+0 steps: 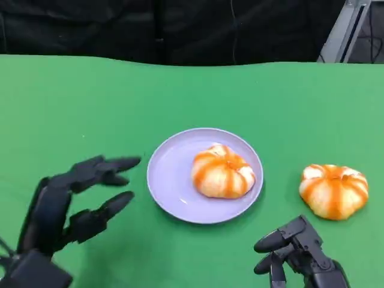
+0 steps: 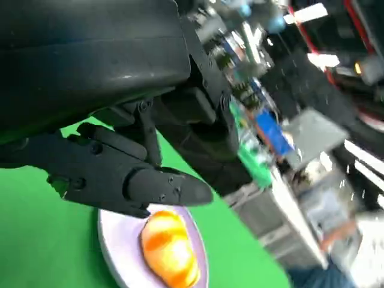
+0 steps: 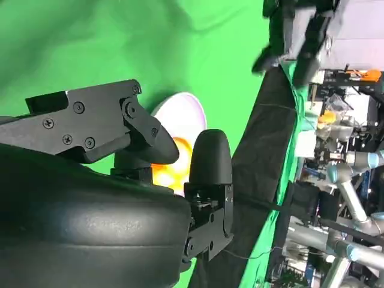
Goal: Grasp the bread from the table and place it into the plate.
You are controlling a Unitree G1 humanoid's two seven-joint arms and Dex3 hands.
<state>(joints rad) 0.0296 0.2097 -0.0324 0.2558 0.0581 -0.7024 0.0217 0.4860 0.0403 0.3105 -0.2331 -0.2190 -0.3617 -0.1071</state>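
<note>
Fingers (image 1: 273, 243) of the right hand (image 1: 297, 252) curl loosely, holding nothing; the loose bread (image 1: 333, 190) lies on the tabletop (image 1: 72, 108) just beyond them, nearest this hand. The left hand (image 1: 72, 201) is spread, empty, beside the plate (image 1: 171, 174).

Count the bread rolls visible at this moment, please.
2. One bread roll lies in the plate; the other roll sits on the green table, right of the plate, beyond the right hand.

One bread (image 1: 222, 171) on plate (image 1: 170, 180), another (image 1: 333, 191) apparently beside.
</note>
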